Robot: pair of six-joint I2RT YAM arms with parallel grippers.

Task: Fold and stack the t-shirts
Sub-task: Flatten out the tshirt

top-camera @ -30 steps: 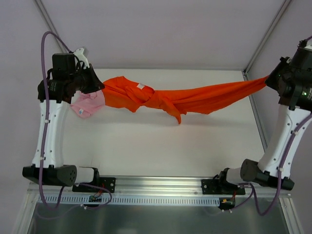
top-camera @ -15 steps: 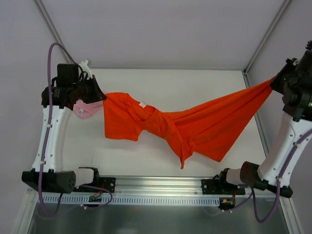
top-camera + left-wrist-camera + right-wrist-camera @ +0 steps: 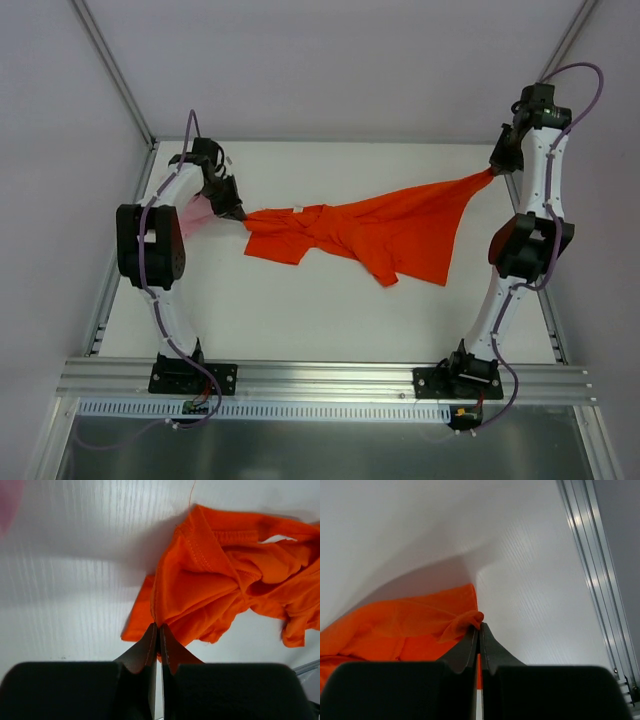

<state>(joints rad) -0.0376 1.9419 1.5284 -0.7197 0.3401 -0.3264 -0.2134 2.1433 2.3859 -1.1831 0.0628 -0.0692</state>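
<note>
One large bright orange-red cloth short-sleeved t-shirt [image 3: 380, 225] is stretched over the white table [image 3: 300, 310], bunched and twisted at its left end and spread wider at right. The left gripper [image 3: 238, 212], jaws fully closed, pinches its left edge. The right gripper [image 3: 492, 172], jaws fully closed, pinches its far-right corner. One smaller pale pink t-shirt [image 3: 197, 214] lies partly hidden beside the left arm.

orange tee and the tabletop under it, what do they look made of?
Orange tee: soft knit cloth, probably cotton jersey, matte; it bunches into folds and shows stitched hems. Tabletop: seemingly white fluted plastic sheet, slight sheen; fine parallel ribs show in both wrist views.
</note>
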